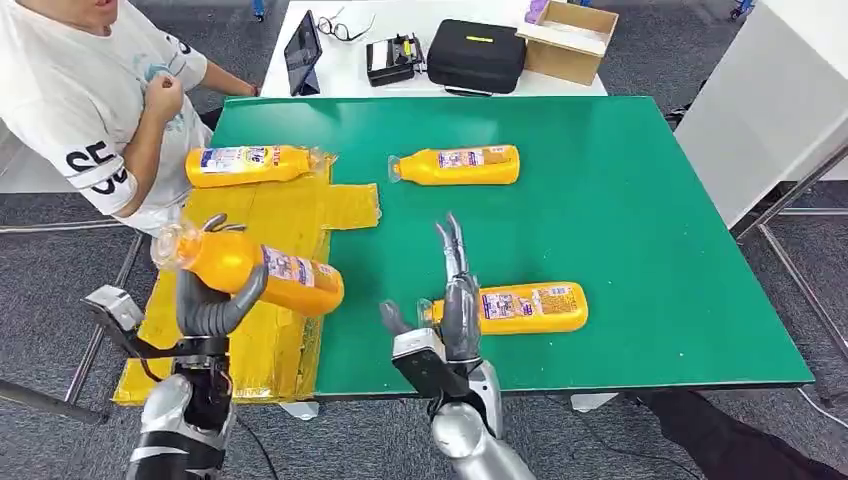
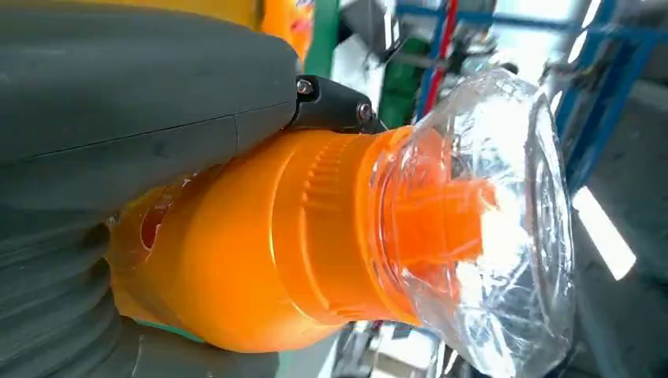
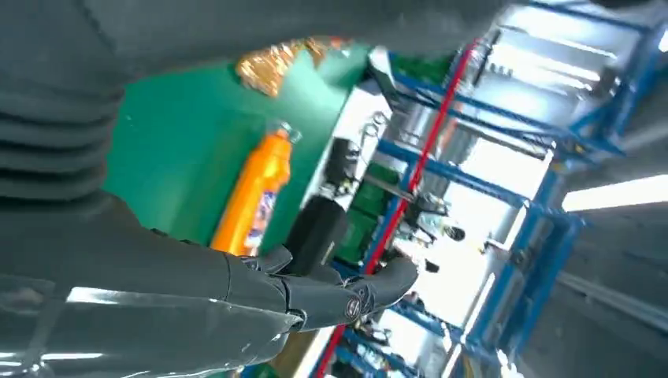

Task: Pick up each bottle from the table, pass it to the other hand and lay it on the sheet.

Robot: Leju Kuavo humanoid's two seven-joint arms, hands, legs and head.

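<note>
My left hand [image 1: 208, 305] grips an orange bottle [image 1: 255, 268] with a clear cap, held above the yellow sheet [image 1: 255, 290] at the table's left side. Up close in the left wrist view, the bottle [image 2: 260, 252] fills my left hand [image 2: 118, 118]. My right hand [image 1: 455, 290] is raised with fingers apart, empty, just left of a bottle [image 1: 520, 307] lying near the table's front edge. Another bottle [image 1: 458, 165] lies at the table's far middle, seen from the right wrist as bottle [image 3: 256, 197] beyond my right hand [image 3: 236, 291]. One bottle [image 1: 250, 165] lies on the sheet's far end.
A person in a white shirt [image 1: 90, 90] sits at the far left beside the green table [image 1: 640, 220]. Behind it a white table [image 1: 350, 75] bears a black case [image 1: 476, 55], a cardboard box [image 1: 567, 40], a tablet [image 1: 303, 52] and glasses.
</note>
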